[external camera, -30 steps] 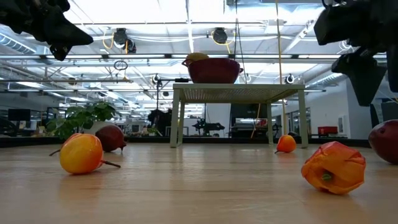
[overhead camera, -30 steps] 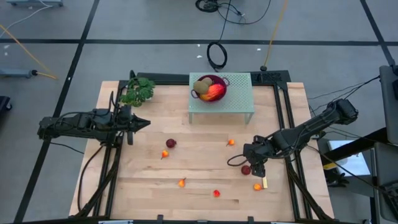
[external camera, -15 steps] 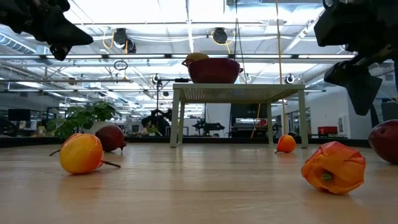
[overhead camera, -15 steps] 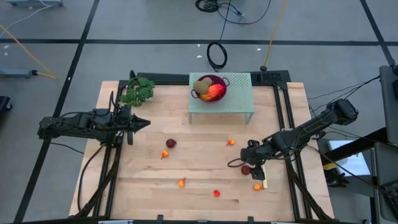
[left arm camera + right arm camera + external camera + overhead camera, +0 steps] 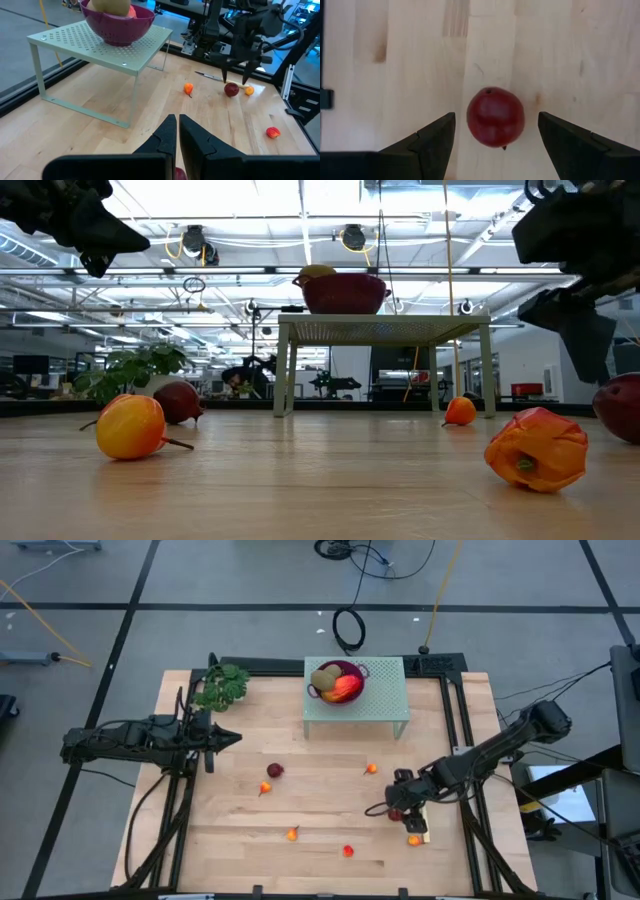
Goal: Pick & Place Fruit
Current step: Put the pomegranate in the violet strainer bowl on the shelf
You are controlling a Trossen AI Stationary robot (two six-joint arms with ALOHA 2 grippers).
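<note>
The right claw, spread wide, is being shifted leftward over the dark red fruit, suggesting a grasp is being prepared; the left claw, pressed together, is being held idle.

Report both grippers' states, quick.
Left gripper: shut, holding nothing, parked at table's left.
Right gripper: open, fingers either side of the dark red ball, not gripping.

Right gripper pointing straight down at pale wood tabletop; two dark fingers spread wide; dark red ball fruit lying on wood between them, touching neither; small dimple on fruit's upper side; grain lines and faint scuffs on boards
</note>
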